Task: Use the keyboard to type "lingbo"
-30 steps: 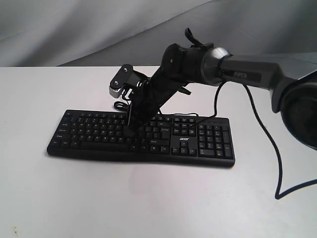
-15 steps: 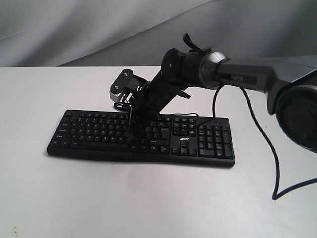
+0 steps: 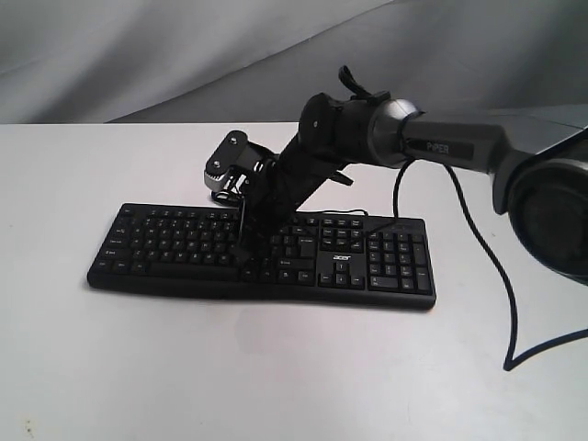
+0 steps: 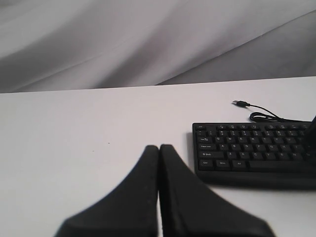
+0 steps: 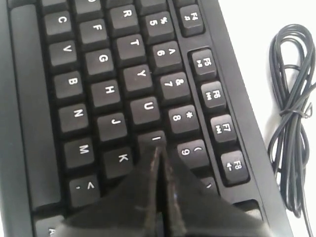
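Clenched right jaws poise over the keyboard [image 3: 175,243] at its I key [image 5: 152,138]; clenched left jaws hang apart.

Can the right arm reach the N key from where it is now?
Probably yes. The right end effector is shut, its tip at the I key, and the N key sits nearby with only bare keys between.

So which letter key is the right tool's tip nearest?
The I key, next after U in its row: the shut tip of the right tool meets its edge.
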You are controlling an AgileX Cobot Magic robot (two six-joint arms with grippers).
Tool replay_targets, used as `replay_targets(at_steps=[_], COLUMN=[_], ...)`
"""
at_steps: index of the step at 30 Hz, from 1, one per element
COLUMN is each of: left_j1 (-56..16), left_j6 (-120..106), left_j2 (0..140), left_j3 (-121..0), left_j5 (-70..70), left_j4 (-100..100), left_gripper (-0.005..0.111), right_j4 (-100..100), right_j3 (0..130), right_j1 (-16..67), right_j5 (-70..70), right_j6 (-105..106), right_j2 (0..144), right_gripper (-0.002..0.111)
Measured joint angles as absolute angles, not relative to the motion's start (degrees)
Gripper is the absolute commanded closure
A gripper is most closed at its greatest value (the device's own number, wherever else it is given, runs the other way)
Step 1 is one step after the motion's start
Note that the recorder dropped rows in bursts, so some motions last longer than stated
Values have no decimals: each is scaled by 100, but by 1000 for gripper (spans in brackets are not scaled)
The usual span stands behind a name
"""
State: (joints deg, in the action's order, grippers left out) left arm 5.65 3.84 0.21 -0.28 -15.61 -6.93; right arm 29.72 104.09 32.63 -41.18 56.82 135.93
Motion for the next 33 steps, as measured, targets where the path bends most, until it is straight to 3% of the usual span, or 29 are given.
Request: replay_targets(at_steps=[20, 28, 33], left_j1=[565, 565, 565], left_j6=[384, 384, 384], left_j2=[21, 21, 21], left_j3=[-28, -28, -28], left_j5=[-1561, -1561, -1561], left_j4=[-693, -693, -693], left_gripper=[106, 106, 106], right_j4=[2885, 2838, 2661], right_j3=[10409, 10350, 9651], right_j1=[3263, 3263, 3263], right_j5=[-4968, -5384, -4974], right_j6=[5431, 5016, 4884], right_j2=[12695, 11505, 10196], right_gripper=[108, 108, 108])
